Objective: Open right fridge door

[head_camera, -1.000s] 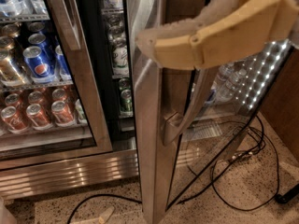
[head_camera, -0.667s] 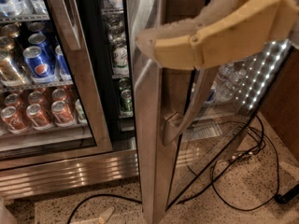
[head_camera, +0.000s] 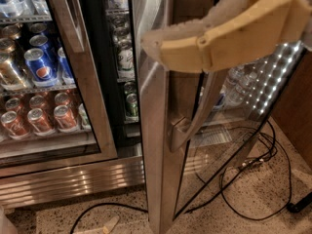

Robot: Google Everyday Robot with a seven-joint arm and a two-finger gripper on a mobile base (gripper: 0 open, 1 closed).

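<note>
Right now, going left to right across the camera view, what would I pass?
Pepsi cans, right fridge door, bar handle, floor cables; the gripper is at upper right, in front of that handle.

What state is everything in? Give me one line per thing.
right fridge door: open, swung out edge-on toward the camera.
left fridge door: shut, cans behind its glass.
gripper: raised at the open door's edge, in front of the top of its bar handle.
cables: lying loose on the floor by the open door.
</note>
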